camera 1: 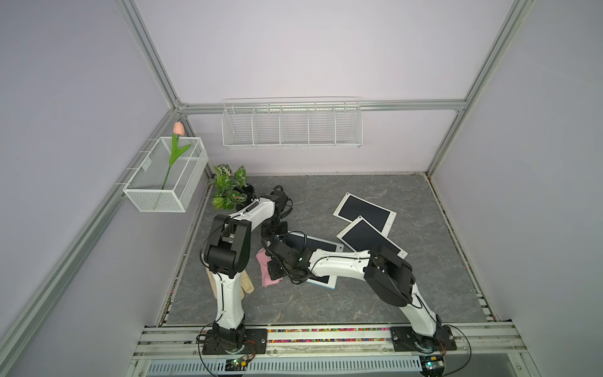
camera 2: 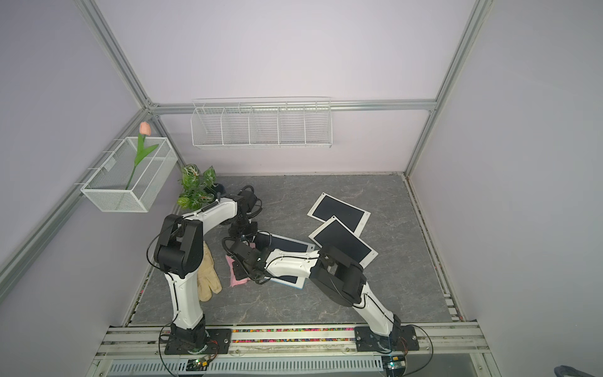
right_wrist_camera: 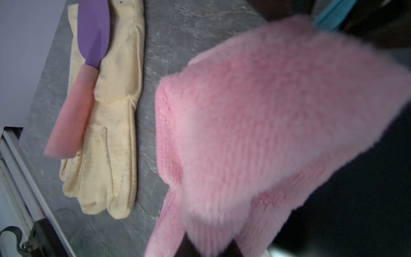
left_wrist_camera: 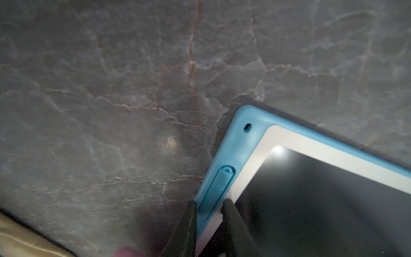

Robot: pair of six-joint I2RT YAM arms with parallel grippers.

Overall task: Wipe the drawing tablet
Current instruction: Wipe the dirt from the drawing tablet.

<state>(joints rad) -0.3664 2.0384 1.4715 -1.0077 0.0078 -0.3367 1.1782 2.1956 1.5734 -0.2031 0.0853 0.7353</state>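
Plenty of bare tabletop (camera 1: 326, 303) is left along the front and back middle, tbh. The right rear is blocked by two overlapping spare tablets (camera 1: 368, 238), the left side by a glove (camera 2: 208, 274) and potted plant (camera 1: 228, 187), and the centre by the drawing tablet (camera 1: 318, 244).

The right tool (camera 2: 239, 273) sits over a pink cloth (camera 2: 235, 283) beside the drawing tablet (camera 2: 285, 243).

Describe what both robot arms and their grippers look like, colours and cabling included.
The left arm and right arm match: smooth white link shells, bulky black joint housings, and thin black cables looping outside the joints. Each stands on a black base plate. The fingers are dark, flat and tapered. No markings are legible.
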